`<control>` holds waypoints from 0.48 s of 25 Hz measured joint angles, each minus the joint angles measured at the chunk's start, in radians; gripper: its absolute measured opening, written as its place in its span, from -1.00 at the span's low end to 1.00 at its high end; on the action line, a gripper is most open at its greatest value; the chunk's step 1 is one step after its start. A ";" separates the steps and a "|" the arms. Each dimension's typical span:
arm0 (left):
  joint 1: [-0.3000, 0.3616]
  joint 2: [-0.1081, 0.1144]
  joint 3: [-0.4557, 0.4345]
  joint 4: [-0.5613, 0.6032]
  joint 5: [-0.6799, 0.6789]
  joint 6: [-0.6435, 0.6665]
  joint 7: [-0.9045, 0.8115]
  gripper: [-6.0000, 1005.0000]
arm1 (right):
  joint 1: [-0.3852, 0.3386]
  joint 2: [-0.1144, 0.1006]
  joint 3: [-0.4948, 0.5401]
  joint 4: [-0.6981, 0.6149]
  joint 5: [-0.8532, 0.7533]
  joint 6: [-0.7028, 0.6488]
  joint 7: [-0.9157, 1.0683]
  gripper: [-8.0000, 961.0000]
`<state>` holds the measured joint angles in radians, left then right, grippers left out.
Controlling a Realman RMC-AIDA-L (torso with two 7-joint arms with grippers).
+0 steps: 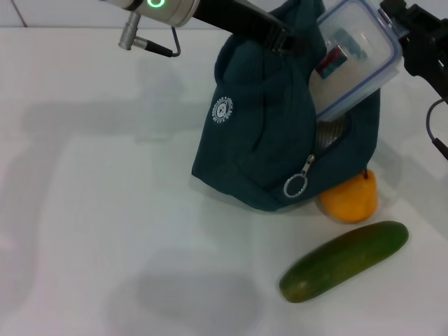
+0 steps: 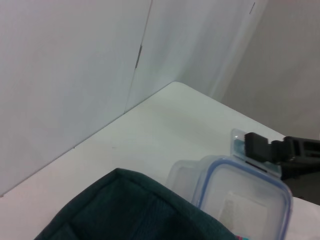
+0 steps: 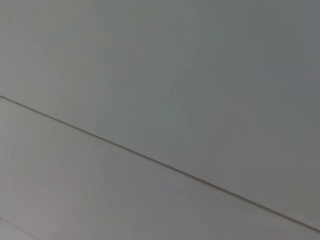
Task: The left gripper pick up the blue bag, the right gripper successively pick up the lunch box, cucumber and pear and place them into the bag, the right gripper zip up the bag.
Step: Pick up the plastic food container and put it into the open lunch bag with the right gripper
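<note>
Orange pear (image 1: 349, 199), head view only

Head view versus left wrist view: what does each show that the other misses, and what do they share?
Only the head view shows the pear, the cucumber, the bag's white logo and zipper ring, and the left pincer holding the bag's top. Only the left wrist view shows a corner of the table. Both show the blue bag, the lunch box at its opening, and the right pincer gripping it.
</note>
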<state>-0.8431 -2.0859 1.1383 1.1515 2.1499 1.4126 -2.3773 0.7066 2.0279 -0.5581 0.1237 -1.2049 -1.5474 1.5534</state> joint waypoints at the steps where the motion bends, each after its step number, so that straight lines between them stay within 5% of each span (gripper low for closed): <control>1: 0.000 0.000 0.000 0.000 0.000 -0.001 0.000 -0.89 | 0.000 0.000 0.000 -0.001 0.000 0.005 0.000 -0.64; 12: -0.006 -0.001 0.001 -0.001 0.001 -0.003 0.002 -0.89 | 0.073 0.000 -0.003 0.013 -0.115 0.072 0.005 -0.63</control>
<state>-0.8493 -2.0869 1.1397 1.1505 2.1506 1.4097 -2.3749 0.7797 2.0279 -0.5611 0.1371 -1.3197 -1.4758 1.5584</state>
